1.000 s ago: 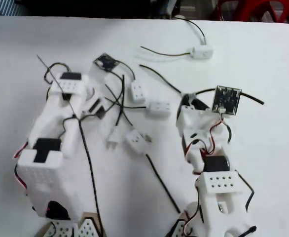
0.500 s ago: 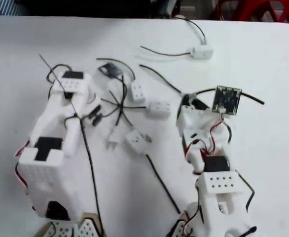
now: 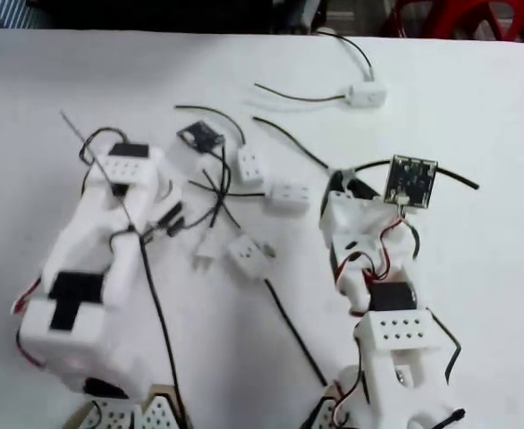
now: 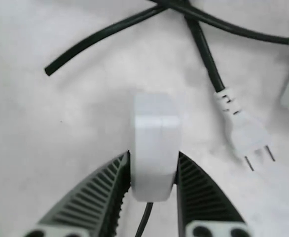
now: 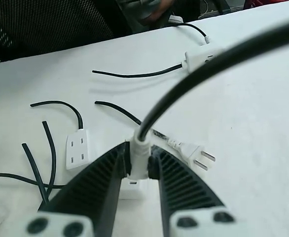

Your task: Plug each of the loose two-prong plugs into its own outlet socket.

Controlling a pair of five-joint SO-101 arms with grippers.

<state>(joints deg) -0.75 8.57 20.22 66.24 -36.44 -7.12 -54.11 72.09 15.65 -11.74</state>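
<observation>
Just beside the loose two-prong plug [image 4: 243, 136] lying flat on the worktop [image 4: 60, 128], the left hand [image 4: 153, 165] is clamped on a white block [image 4: 155, 123], one finger on each side. Well apart on that plug's other side, the right hand [image 5: 139, 168] is closed tight on a white plug body [image 5: 137, 148] whose black cord [image 5: 208, 68] rises away, an outlet socket [image 5: 79, 148] lying near it.
</observation>
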